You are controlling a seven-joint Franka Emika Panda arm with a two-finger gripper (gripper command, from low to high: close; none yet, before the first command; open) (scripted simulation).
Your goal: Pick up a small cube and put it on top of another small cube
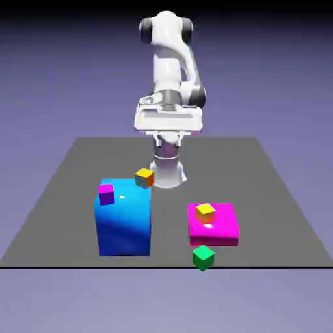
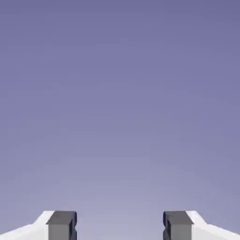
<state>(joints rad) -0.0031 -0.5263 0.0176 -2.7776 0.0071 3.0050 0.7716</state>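
Task looks unstarted. Gripper (image 2: 120,227) spread wide, empty, facing bare backdrop, high above table (image 1: 273,188). Yellow cube (image 1: 205,211) sits on pink block (image 1: 221,231); green cube (image 1: 203,257) near front edge. Pick, lift, stack all remain.

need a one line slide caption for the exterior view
Panda arm raised behind a big blue block and flat magenta block; four small cubes sit apart, none stacked yet.

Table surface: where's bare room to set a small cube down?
The table is bare right of the magenta slab, left of the blue block, and between them. The front edge by the green cube is bare too.
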